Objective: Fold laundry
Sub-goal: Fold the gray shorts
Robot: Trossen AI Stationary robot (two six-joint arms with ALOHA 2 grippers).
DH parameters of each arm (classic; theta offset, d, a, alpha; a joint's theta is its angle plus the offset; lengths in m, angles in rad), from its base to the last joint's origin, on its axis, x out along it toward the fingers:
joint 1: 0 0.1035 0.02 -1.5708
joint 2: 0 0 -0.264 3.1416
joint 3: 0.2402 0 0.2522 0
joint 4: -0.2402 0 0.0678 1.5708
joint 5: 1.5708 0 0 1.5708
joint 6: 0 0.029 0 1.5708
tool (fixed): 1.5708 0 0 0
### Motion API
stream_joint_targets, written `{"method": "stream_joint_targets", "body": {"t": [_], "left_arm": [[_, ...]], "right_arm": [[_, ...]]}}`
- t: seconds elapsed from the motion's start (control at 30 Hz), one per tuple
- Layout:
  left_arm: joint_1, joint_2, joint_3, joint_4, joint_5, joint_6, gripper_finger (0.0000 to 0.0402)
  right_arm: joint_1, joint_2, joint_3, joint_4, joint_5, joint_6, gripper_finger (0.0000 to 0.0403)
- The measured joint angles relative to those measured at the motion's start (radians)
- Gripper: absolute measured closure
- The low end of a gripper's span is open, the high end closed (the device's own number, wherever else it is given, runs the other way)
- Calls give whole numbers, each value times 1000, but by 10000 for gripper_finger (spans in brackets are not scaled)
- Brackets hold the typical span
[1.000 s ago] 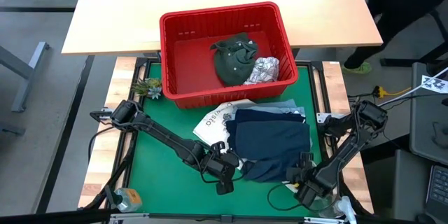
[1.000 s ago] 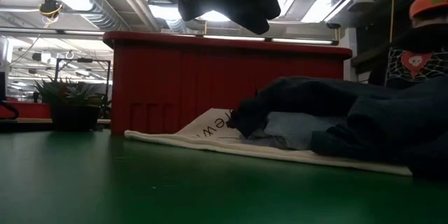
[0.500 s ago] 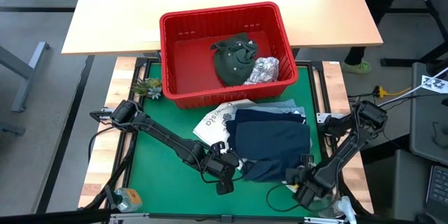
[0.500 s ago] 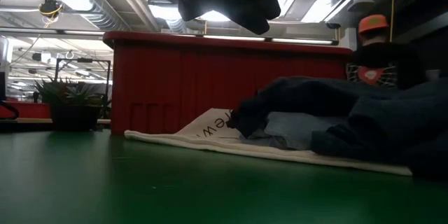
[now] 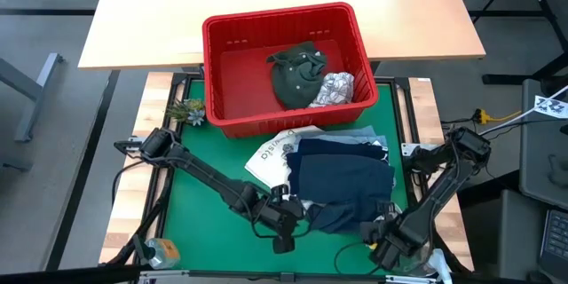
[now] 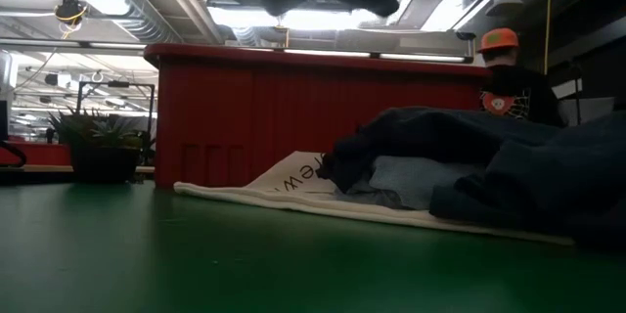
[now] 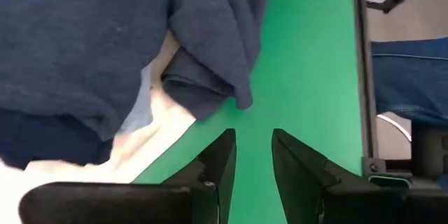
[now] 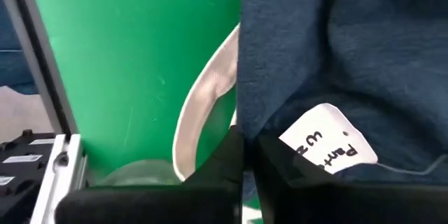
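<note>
Pinching the navy garment's (image 5: 342, 177) near hem, right gripper (image 5: 380, 233) jaws pressed together for folding; left gripper (image 5: 286, 222) jaws spread, empty.

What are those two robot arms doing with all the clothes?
They are folding laundry. A navy blue garment lies on the green mat, on top of light blue denim and a white tote bag. The right pincer is shut at the garment's near edge, by a white tag. The left pincer hovers open over the mat, holding nothing. An olive green garment and a white printed one wait in the red basket.
</note>
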Motion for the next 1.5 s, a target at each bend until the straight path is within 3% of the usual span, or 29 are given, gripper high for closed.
{"method": "stream_joint_targets", "body": {"t": [0.33,0.5,0.83,1.37,1.5], "left_arm": [[-7,73,1,65,21,28,236],[-5,123,1,72,-64,98,213],[33,175,1,119,-110,122,210],[49,248,0,177,-85,59,211],[50,248,0,192,-36,50,235]], "right_arm": [[2,-1,40,-57,37,-4,396],[2,-1,40,-66,36,-4,387],[2,-1,40,-65,37,-4,389],[2,-1,40,-65,37,-4,392],[2,-1,40,-66,37,-4,391]]}}
